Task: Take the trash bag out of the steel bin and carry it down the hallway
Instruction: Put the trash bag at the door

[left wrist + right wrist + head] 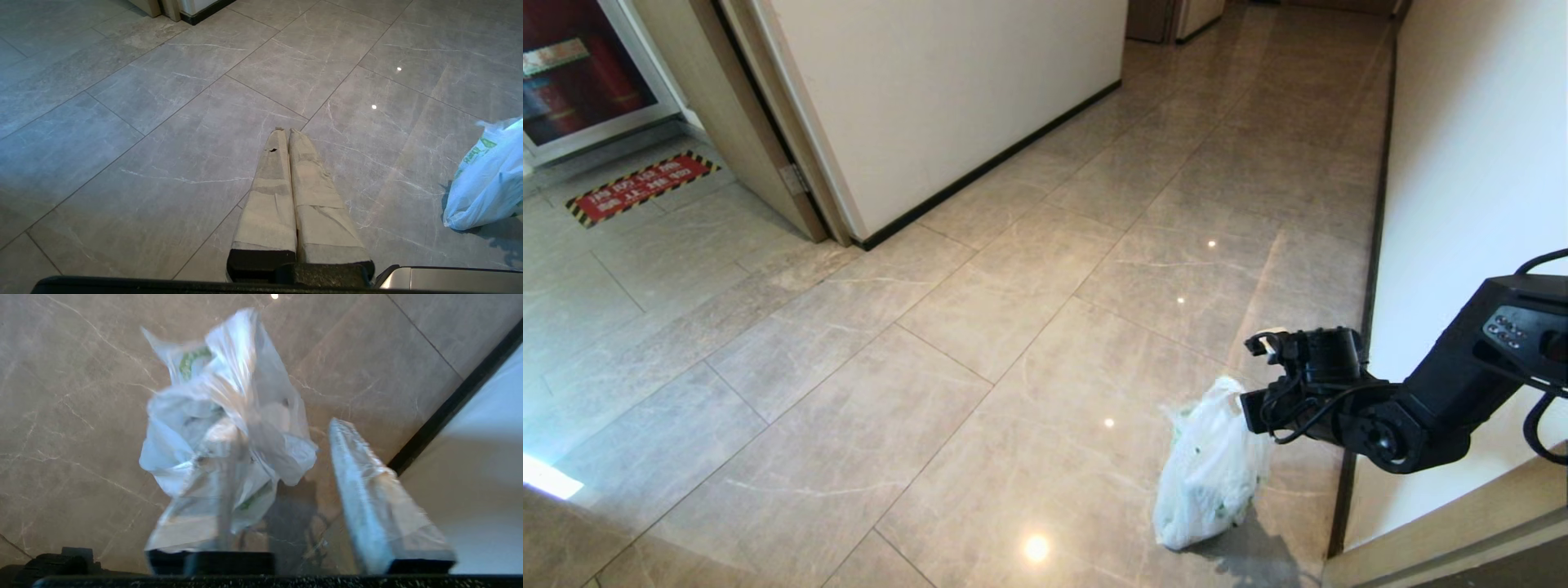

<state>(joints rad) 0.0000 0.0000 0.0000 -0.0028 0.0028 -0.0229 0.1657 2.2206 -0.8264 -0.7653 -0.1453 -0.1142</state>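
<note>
Right gripper (pixel 286 457) stands parted just above the bag (pixel 1209 474) at five o'clock on the floor (pixel 980 327); lift straight, avoiding snagging plastic. Left gripper (pixel 286 134) closed.

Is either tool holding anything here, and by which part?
Nothing is held. The right tool stands open above the trash bag, which sits on the hallway floor; the left tool is shut and empty.

Trash bag (pixel 229 428) blurred; one right claw (pixel 286 490) finger in front of it.

Red hazard-striped floor sticker (pixel 642 187), brown door frame (pixel 737 114), glass-fronted cabinet (pixel 584 73)
</note>
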